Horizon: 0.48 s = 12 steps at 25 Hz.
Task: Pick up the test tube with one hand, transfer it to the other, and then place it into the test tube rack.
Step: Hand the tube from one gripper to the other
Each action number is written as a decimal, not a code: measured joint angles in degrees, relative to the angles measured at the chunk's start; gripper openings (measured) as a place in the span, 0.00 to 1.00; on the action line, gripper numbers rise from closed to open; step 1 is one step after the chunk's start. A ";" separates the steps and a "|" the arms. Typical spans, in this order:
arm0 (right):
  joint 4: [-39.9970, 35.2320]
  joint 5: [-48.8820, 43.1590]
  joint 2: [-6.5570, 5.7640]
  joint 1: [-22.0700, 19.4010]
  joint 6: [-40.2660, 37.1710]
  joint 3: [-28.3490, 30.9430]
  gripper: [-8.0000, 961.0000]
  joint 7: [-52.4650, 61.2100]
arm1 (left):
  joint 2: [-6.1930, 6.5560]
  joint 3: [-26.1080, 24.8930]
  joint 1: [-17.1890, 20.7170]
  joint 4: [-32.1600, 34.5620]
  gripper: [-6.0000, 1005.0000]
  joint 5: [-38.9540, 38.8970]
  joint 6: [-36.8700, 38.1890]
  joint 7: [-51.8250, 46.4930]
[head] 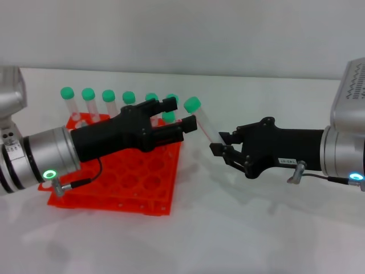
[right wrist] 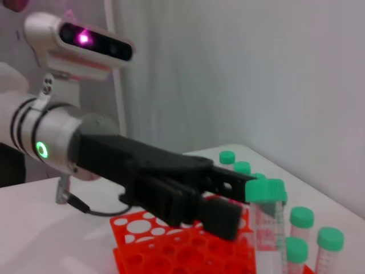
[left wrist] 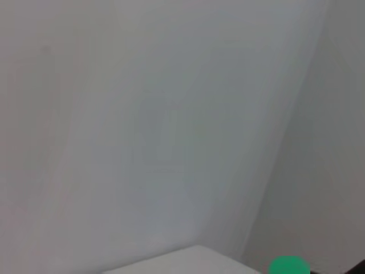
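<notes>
The test tube (head: 202, 123), clear with a green cap, hangs tilted in the air just right of the orange-red test tube rack (head: 137, 191). My blue-lit right gripper (head: 222, 142) is shut on the tube's lower end. The green-lit left gripper (head: 183, 114) reaches across the rack, open, its fingertips (head: 191, 123) right beside the tube's upper part. In the right wrist view the left gripper (right wrist: 242, 200) stands close against the capped tube (right wrist: 268, 222) above the rack (right wrist: 154, 240). The left wrist view shows only the green cap (left wrist: 288, 266).
Several other green-capped tubes (head: 88, 94) stand upright in the rack's far rows, also seen as tubes (right wrist: 301, 218) in the right wrist view. A thin cable (head: 80, 182) hangs from the left forearm over the rack. White tabletop (head: 239, 228) lies in front.
</notes>
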 joint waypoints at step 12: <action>0.77 0.10 0.15 1.73 -0.10 -1.05 0.27 -0.02 | -0.09 0.00 -0.89 2.21 0.81 1.78 -1.44 1.77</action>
